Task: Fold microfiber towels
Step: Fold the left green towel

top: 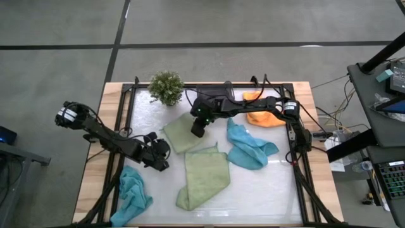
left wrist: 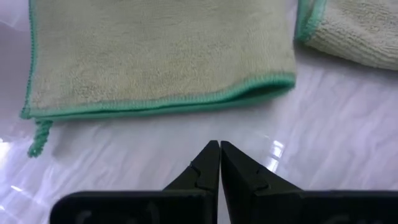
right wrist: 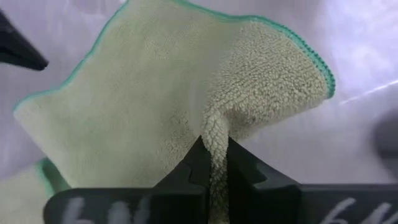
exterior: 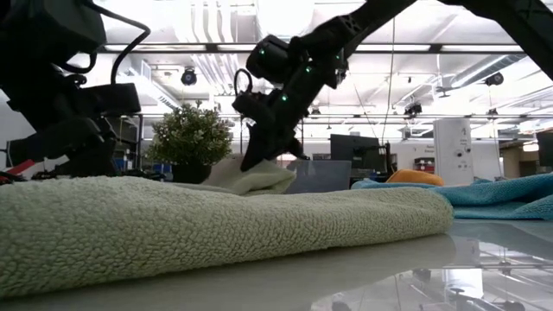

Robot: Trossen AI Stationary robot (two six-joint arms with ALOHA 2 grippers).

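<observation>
Right end effector (top: 198, 131) pinches a green towel (top: 181, 135) on the glossy white bench (top: 272, 190), plant (top: 166, 87) just behind. Left end effector (top: 162, 164) closed, empty. Open office with ceiling lights beyond.

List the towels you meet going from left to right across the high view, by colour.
Teal towel → flat green towel → blue towel in the middle → orange towel. The second green towel, pinched by the right arm, overlaps the flat one's span, so it is left out.
</observation>
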